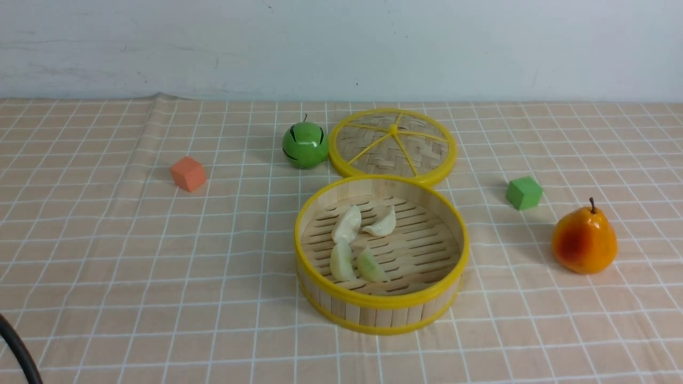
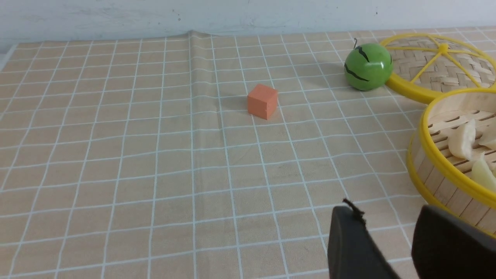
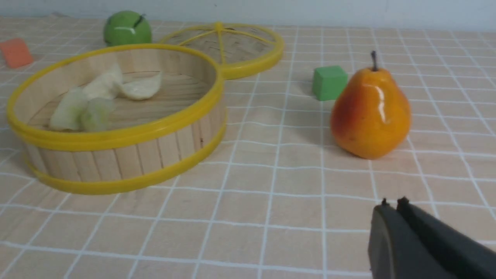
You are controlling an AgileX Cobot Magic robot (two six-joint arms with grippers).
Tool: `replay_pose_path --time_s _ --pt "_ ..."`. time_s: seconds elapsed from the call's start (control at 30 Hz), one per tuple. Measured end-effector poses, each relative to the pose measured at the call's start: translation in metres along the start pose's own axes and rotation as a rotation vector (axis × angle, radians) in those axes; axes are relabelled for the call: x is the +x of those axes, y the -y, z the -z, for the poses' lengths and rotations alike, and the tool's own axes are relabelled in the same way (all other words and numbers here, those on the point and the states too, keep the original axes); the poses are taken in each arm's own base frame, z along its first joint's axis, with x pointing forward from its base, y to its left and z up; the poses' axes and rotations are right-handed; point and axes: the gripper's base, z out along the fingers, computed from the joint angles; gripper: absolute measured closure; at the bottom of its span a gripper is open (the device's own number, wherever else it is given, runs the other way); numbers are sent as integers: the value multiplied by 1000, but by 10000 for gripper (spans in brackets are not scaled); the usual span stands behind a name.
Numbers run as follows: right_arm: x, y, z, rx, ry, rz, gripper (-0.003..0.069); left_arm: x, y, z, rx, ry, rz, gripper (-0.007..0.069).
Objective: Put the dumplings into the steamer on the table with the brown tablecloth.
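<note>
Brown-checked worktop [image 1: 106, 256]: all four pale crescent dumplings [image 1: 347, 224] lie inside the round bamboo steamer [image 1: 381, 306]; my left gripper [image 2: 391, 240] is spread, right gripper [image 3: 393, 215] pressed together, both empty.

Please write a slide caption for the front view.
Four dumplings lie in the steamer; its lid rests behind.

No legible text or markings
</note>
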Motion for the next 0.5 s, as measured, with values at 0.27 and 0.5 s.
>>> replay_pose_path --time_s 0.27,0.5 --pt "13 4 9 87 -99 -94 648 0 0 0 1 -1 2 386" --pt "13 4 9 95 -111 -156 645 0 0 0 1 -1 2 386"
